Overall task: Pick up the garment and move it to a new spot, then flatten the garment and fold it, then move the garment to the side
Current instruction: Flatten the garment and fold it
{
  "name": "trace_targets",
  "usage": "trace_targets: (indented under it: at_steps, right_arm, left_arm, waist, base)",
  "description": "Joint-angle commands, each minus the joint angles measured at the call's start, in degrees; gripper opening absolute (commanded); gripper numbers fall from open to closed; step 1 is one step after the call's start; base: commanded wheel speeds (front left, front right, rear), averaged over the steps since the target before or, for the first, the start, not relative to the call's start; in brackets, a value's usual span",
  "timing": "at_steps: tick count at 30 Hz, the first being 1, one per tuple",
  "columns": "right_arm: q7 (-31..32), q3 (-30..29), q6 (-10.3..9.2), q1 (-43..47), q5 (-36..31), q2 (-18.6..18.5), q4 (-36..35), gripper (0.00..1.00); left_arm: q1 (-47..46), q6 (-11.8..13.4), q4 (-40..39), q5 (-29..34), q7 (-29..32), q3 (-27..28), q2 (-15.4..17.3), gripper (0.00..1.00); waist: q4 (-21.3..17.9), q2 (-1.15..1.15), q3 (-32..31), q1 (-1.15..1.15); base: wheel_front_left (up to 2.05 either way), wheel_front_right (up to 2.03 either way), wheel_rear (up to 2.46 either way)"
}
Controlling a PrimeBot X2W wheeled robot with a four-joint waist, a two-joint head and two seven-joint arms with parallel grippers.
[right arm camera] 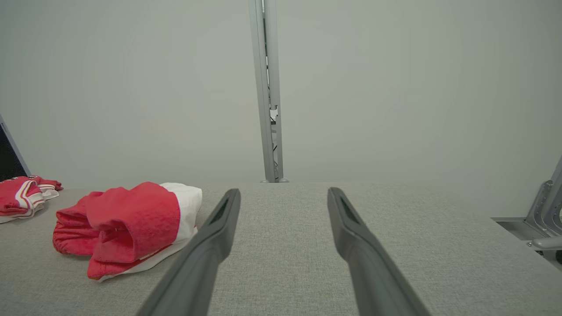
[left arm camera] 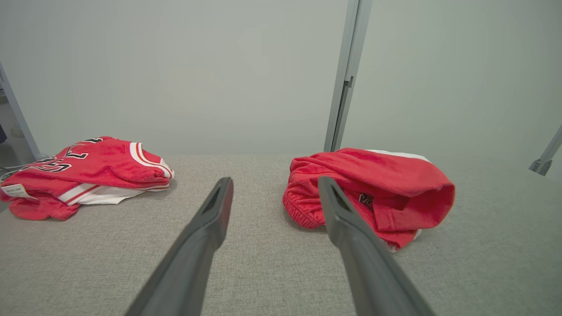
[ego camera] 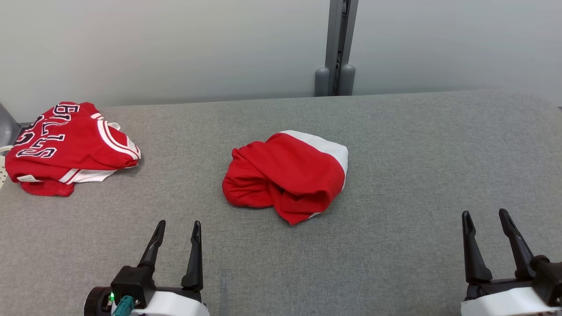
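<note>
Garment point(ego camera: 285, 175) lies crumpled at the centre of the counter point(ego camera: 417, 145), clear of both arms; in my judgement no step is yet done. Left end effector point(ego camera: 178, 226) and right end effector point(ego camera: 484, 215) sit by the near edge, fingers apart and empty; pick-up, flattening, folding and setting aside are all outstanding. A second jersey point(ego camera: 66, 147) lies at the far left corner.

Bright even light, soft shadows, sharp

A grey cloth-covered table point(ego camera: 417, 184) is seen, on which a crumpled red and white garment point(ego camera: 285, 175) is laid near the middle and a red lettered jersey point(ego camera: 66, 149) is heaped at the far left, well apart.
</note>
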Motion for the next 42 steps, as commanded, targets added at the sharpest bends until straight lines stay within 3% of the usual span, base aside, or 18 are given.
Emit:
trace_targets:
  at_steps: [1, 11, 21, 31, 39, 40, 42]
  right_arm:
    - [-0.28, 0.03, 0.11, -0.83, -0.04, -0.32, -0.01, 1.00]
    - [-0.29, 3.68, 0.11, -7.81, -0.39, -0.32, 2.69, 1.00]
    - [-0.17, 6.44, 0.11, -22.32, -0.19, -0.97, 21.89, 1.00]
    - [7.13, 12.94, 0.11, -35.98, 11.16, -5.89, 40.39, 1.00]
    - [14.23, 21.14, 0.11, -39.01, 22.29, -9.34, 41.79, 1.00]
    - [14.68, 22.18, 0.11, -39.12, 23.53, -9.97, 41.39, 0.96]
    - [15.53, 24.41, 0.11, -39.10, 25.54, -11.05, 40.53, 0.49]
  left_arm:
    - [-1.14, 0.26, -0.27, -0.07, -0.03, -0.05, 0.17, 1.00]
    - [-2.83, 0.03, -1.56, -0.04, -0.03, -1.36, 0.18, 1.00]
    - [-5.51, 0.49, -2.68, -1.06, -0.03, -3.38, 0.18, 1.00]
    - [-7.41, 1.37, -3.63, -1.93, -0.03, -5.03, 0.17, 1.00]
    - [-7.52, 1.70, -3.38, -2.44, -0.03, -5.52, 0.17, 1.00]
    - [-7.42, 1.75, -3.35, -2.43, -0.03, -5.55, 0.18, 1.00]
    - [-7.26, 1.84, -3.33, -2.41, -0.03, -5.56, 0.18, 1.00]
  waist:
    - [0.19, 0.00, 0.19, 0.00]
    - [3.51, 0.00, 2.67, 0.00]
    - [9.85, 0.00, 7.31, 0.00]
    - [14.95, 0.00, 10.91, 0.00]
    - [16.05, 0.00, 10.76, 0.00]
    - [16.08, 0.00, 10.65, 0.00]
    - [16.08, 0.00, 10.43, 0.00]
  base:
    - [0.00, 0.00, 0.00]
    - [0.00, 0.00, 0.00]
    - [0.00, 0.00, 0.00]
    - [0.00, 0.00, 0.00]
    - [0.00, 0.00, 0.00]
    - [0.00, 0.00, 0.00]
    - [0.00, 0.00, 0.00]
